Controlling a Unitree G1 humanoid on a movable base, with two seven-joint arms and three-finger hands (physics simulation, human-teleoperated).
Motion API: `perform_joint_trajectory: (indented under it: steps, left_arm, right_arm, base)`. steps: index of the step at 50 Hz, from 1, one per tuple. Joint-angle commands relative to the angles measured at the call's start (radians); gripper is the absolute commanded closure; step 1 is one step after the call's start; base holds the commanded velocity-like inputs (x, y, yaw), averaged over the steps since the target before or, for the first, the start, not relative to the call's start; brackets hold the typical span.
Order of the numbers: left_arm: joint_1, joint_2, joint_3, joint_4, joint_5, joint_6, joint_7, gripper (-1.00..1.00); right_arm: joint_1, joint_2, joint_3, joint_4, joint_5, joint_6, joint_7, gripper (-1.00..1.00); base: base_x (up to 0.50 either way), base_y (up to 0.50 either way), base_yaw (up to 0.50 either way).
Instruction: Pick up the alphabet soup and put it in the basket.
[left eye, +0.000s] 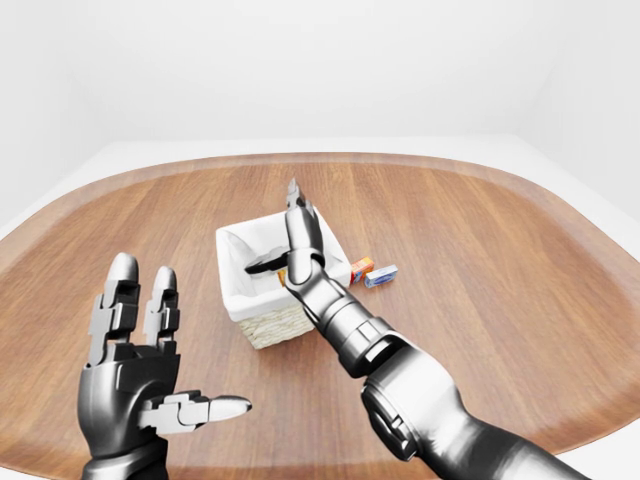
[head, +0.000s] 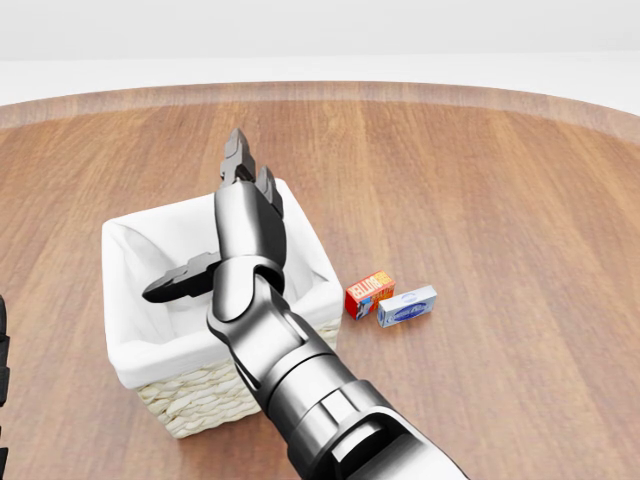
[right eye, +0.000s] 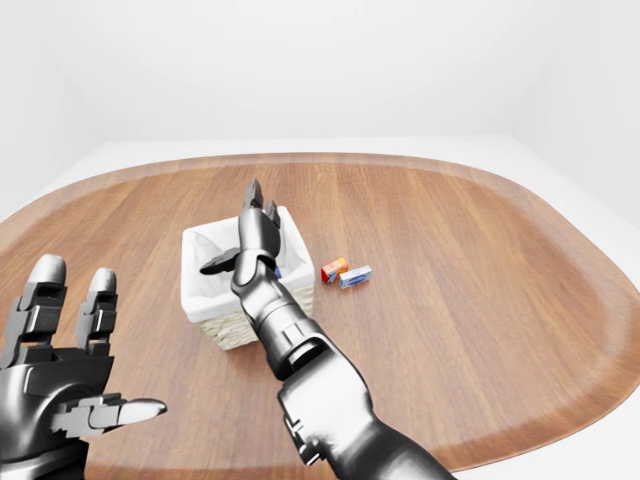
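Head view, soup: the alphabet soup can scarcely shows; only a sliver of orange and blue (left eye: 283, 273) peeps out beside the right forearm in the left-eye view, low inside the basket; whether it lies flat or stands, I cannot tell
Basket: the square wicker basket with a white cloth liner (head: 131, 372) sits on the round brown wooden table (head: 480, 180); its walls are upright and it appears square on the wood
Right hand: the dark metal right hand (head: 228, 230) is over the basket's interior, its fingers (head: 238, 160) straight and spread apart, pointing to the top of the view, the thumb stuck out to the left; it grips nothing
Left hand: the dark metal left hand (left eye: 140, 372) is held upright low at the left of the left-eye view, fingers pointing up and apart, empty, well apart from the basket
Neighbours: a small red and orange carton (head: 369, 293) and a small blue and white box (head: 406, 305) lie just beside the basket's right wall, touching or nearly touching each other
Risk, snag: the outstretched thumb or forearm may catch the liner or rim on the way out and drag or tip the basket
Risk, sweep: a withdrawal swung rightward may knock the two small boxes
Risk, placement: the can being mostly hidden, its settling inside is a judgement, not a certainty
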Motion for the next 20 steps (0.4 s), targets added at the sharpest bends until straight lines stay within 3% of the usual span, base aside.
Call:
perform_joint_trajectory:
  steps: [1, 20]
  left_arm:
    - [-0.002, 0.001, 0.004, -0.002, -0.003, 0.004, 0.0, -1.0]
    - [-0.002, -0.001, 0.003, 0.0, -0.002, 0.002, -0.002, -1.0]
  right_arm:
    - [0.001, 0.003, 0.004, -0.011, -0.003, 0.009, 0.0, -1.0]
    - [0.007, 0.003, 0.006, -0.01, -0.008, 0.007, 0.0, -1.0]
  base:
    - [0.0, 0.0, 0.0]
    - [0.0, 0.0, 0.0]
